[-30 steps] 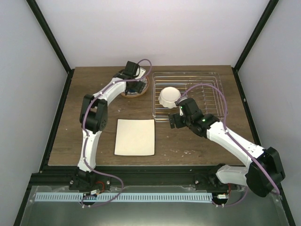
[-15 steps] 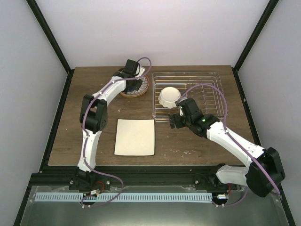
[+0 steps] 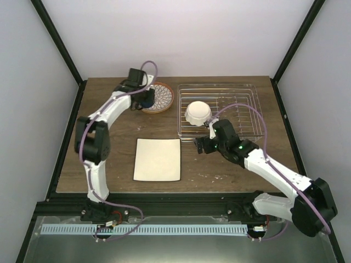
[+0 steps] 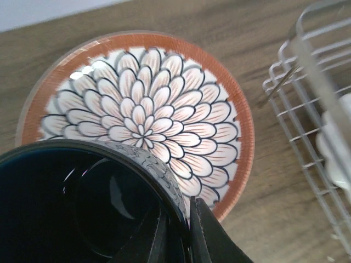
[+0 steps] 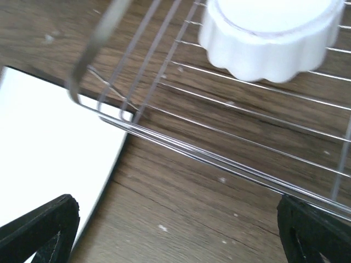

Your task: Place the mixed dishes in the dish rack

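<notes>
Between the left fingers point(image 4: 205, 235), pinched only at its rim, the dark blue mug point(image 4: 82, 203) could slip or swing against the patterned plate point(image 4: 148, 109) just beyond; right fingers point(image 5: 38, 227) gaped near the dish rack point(image 5: 181, 148).

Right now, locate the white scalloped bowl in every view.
Top external: the white scalloped bowl sits in the left part of the dish rack.
Left wrist: a white sliver at the right edge, behind rack wires.
Right wrist: top edge, right of centre.
Shared landmark: the rack's wires.
</notes>
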